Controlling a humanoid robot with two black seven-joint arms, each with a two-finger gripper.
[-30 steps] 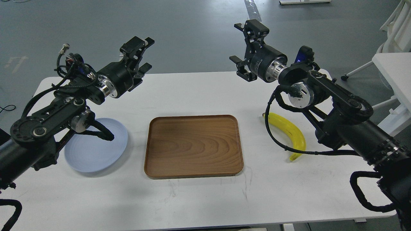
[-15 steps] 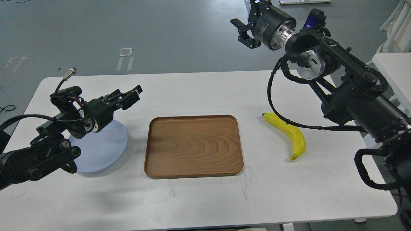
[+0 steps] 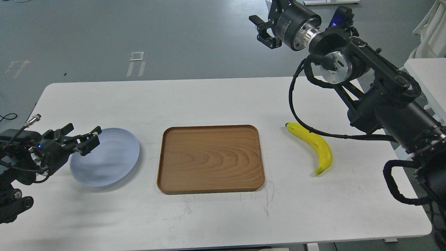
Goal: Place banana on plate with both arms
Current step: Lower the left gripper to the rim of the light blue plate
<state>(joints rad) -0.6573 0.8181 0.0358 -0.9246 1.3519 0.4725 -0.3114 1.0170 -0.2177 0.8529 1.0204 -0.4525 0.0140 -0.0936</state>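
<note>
The yellow banana [image 3: 314, 145] lies on the white table [image 3: 216, 101] to the right of the wooden tray, its dark tip pointing to the back left. The pale blue-grey plate [image 3: 110, 157] lies empty to the left of the tray. My left gripper [image 3: 81, 138] is low at the plate's left rim, open and empty. My right gripper [image 3: 261, 29] is raised high beyond the table's far edge, well above and behind the banana, open and empty. Its top is cut off by the upper edge of the view.
A rectangular brown wooden tray [image 3: 209, 158] lies empty at the table's middle. My right arm's black cable [image 3: 296, 115] hangs just over the banana's back end. A second white table [image 3: 427, 75] stands at the right edge. Grey floor lies beyond.
My left arm has dropped and drawn back left, from above the table to low at the plate's left rim. My right gripper rose from high up to higher still and stays there. The banana is uncovered.
</note>
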